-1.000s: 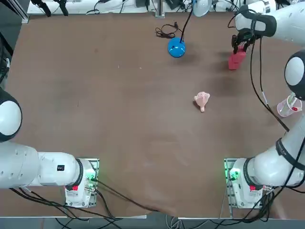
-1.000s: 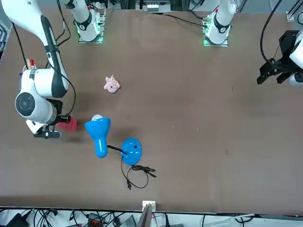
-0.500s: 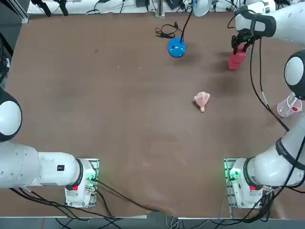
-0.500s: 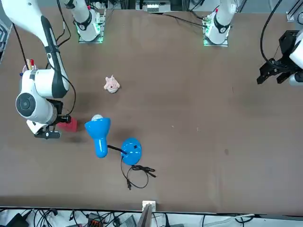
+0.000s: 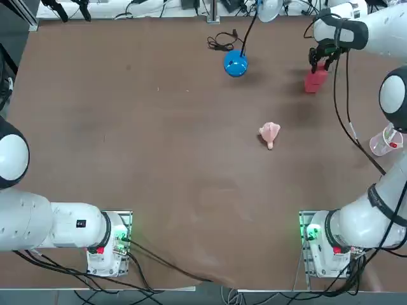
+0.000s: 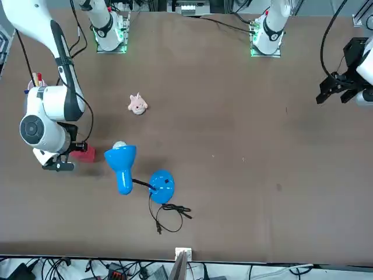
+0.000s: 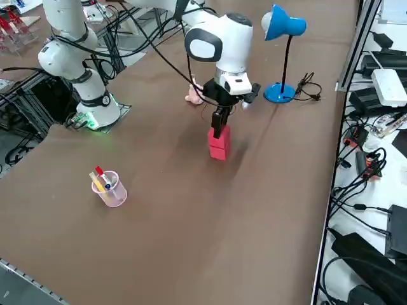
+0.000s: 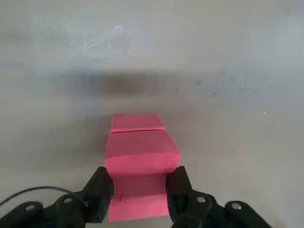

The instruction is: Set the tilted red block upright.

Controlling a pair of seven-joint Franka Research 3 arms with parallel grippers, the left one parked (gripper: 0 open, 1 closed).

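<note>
My right pincer is pinching the red block, one finger on each side. The block is on my right-hand side of the table, closer to the far edge than to the edge by my base. It looks tipped to me, and I can't tell if its bottom is touching the table.

I think my job now is to turn it straight and set it down flat. If I let go while it leans, it could fall over, because only one bottom edge would be holding it up. If I push down too soon, that edge could dig in and make the block twist or slide in my fingers. If I open up too high, it could drop and tip. My fingers could also drag it when they open, if one lets go before the other.

The black cable along my arm could catch when I turn my wrist and give me a tug. The blue lamp stands nearer the far edge, so a big swing that way might bump it. Small, slow turns seem best.
</note>
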